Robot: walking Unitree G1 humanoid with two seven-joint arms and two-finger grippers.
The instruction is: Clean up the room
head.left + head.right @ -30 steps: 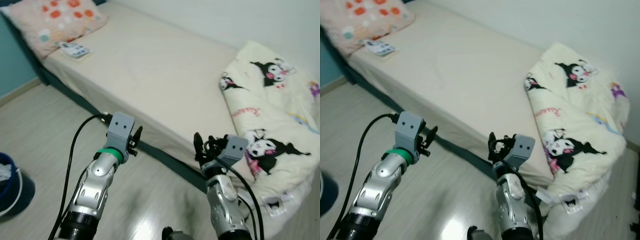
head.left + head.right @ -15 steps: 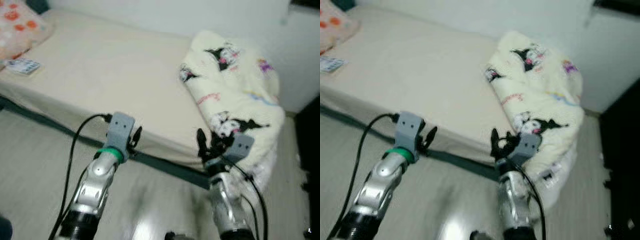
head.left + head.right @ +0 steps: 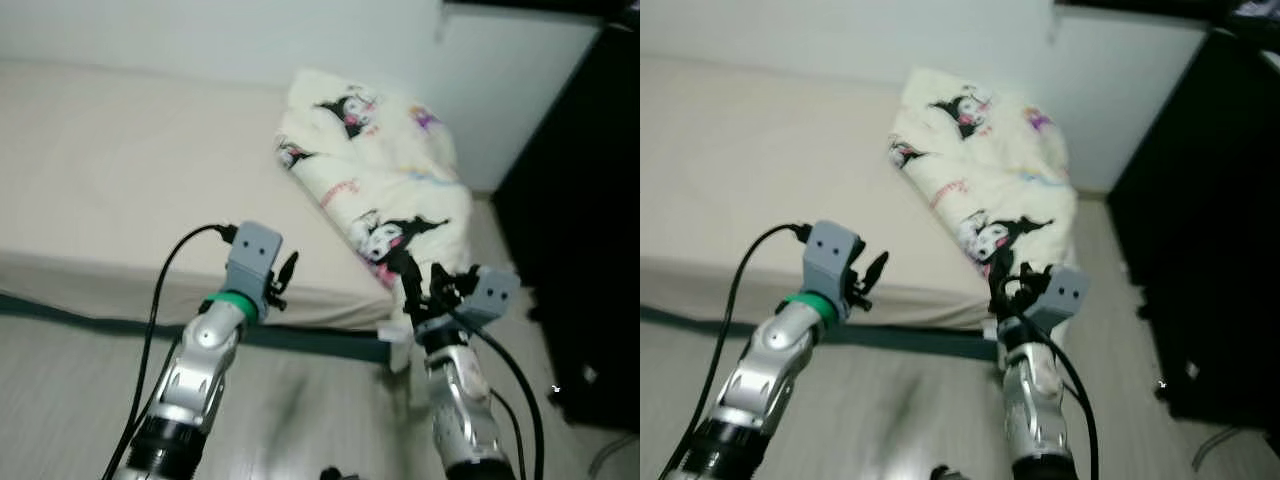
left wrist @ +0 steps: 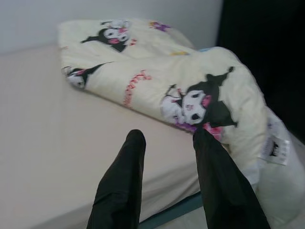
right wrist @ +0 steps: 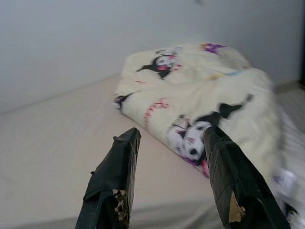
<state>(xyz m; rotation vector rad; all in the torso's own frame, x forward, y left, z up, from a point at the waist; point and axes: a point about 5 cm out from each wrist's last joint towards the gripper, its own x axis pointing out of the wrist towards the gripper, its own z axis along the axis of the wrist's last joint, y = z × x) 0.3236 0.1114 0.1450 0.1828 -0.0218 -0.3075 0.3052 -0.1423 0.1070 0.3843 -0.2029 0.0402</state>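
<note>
On bed (image 3: pixel 120 190) — cream cartoon-print blanket (image 3: pixel 375 180), bunched.

A folded blanket (image 3: pixel 375 180) lies on the bed's (image 3: pixel 120 190) right end.

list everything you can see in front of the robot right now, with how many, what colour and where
bed: one, cream sheet over a dark base, running across the view ahead of the robot
blanket: one, cream with black and pink cartoon characters, folded in a heap at the bed's right end, its lower edge hanging over the side
white tag: one, with dark print, on the hanging part of the blanket
floor: pale wood planks, below the bed
wall: white, behind the bed
dark furniture: one, black, at the right edge of the view
left gripper: one, black fingers open, raised near the bed's edge, empty
right gripper: one, black fingers open, pointing at the blanket, empty
</note>
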